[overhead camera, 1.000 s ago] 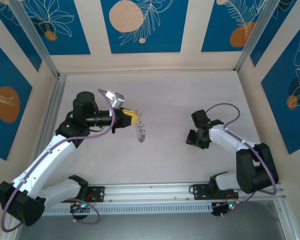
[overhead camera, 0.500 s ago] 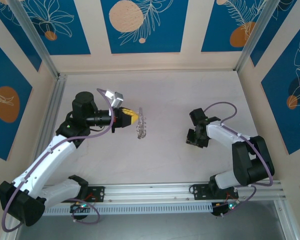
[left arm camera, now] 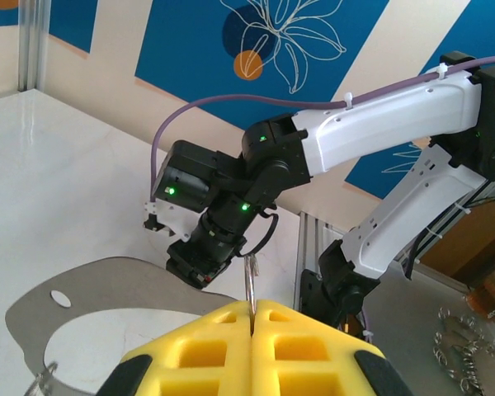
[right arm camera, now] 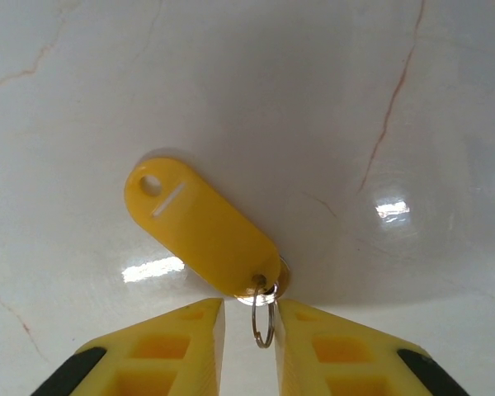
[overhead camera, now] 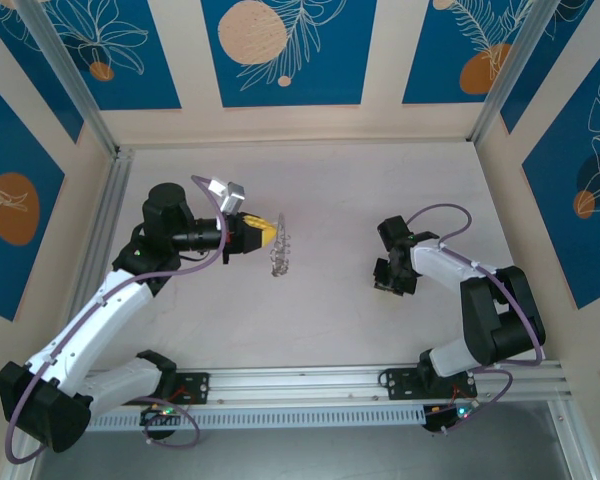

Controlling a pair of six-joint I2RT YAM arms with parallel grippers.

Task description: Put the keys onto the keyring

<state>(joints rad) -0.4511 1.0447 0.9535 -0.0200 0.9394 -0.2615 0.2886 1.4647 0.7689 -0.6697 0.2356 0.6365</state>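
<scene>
- keyring (overhead camera: 280, 256): a thin grey hoop fringed with tiny silvery hooks. it hangs above the table (overhead camera: 330, 180), left of the middle, from the left gripper (overhead camera: 270, 232).
- the left gripper's fingers (left arm camera: 214, 351) are clenched on it, yellow pads pressed together with a sliver of its metal standing up from the seam.
- the yellow key (right arm camera: 200, 224) lies flat on the table right of the middle, well apart from the keyring and under the right gripper (overhead camera: 388, 280).
- the right gripper's fingers (right arm camera: 190, 330) stand a little apart, one on each side of the key's small split ring (right arm camera: 264, 322). the ring sits closer to one pad than the other, and as far as i can tell nothing is gripped yet.
- step in hand, as i judge it: picking up the yellow key by its ring end.
- to do it well:
  - centre the gap on the split ring before closing.
  - go low enough that the pads catch the end of the key as well. the thin wire alone would likely twist or slip.
  - lift straight up so the key does not drag.
  - leave enough of the split ring free to meet the hoop.
- the left arm should hold the keyring steady.
</scene>
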